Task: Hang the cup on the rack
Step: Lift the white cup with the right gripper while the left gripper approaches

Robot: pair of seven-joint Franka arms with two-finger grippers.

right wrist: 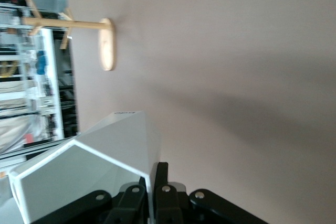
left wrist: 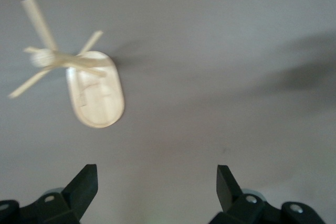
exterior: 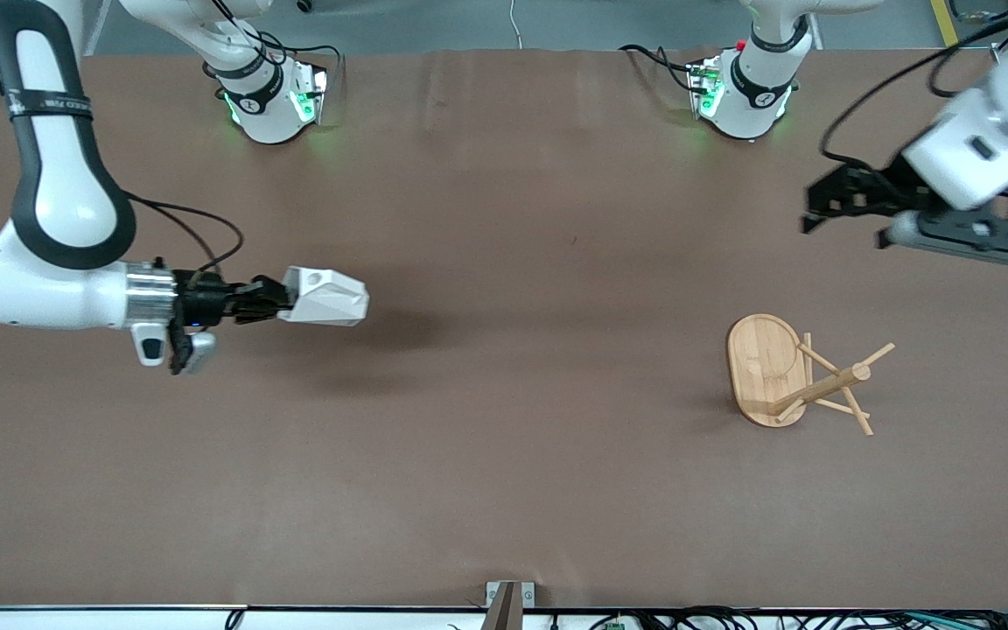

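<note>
The white faceted cup (exterior: 329, 297) hangs in the air on its side over the right arm's end of the table. My right gripper (exterior: 281, 302) is shut on it. In the right wrist view the fingers (right wrist: 160, 174) pinch one wall of the cup (right wrist: 89, 171) at its rim. The bamboo rack (exterior: 766, 367) stands on its oval base toward the left arm's end, its post and pegs (exterior: 832, 385) bare. It also shows as rack (left wrist: 97, 95) and rack (right wrist: 106, 43). My left gripper (exterior: 815, 210) hovers open and empty over bare table beside the rack, shown as left gripper (left wrist: 157, 174).
Both arm bases (exterior: 272, 101) (exterior: 745, 92) stand along the table edge farthest from the front camera. A small metal bracket (exterior: 508, 599) sits at the nearest edge. Brown tabletop (exterior: 539, 350) stretches between the cup and the rack.
</note>
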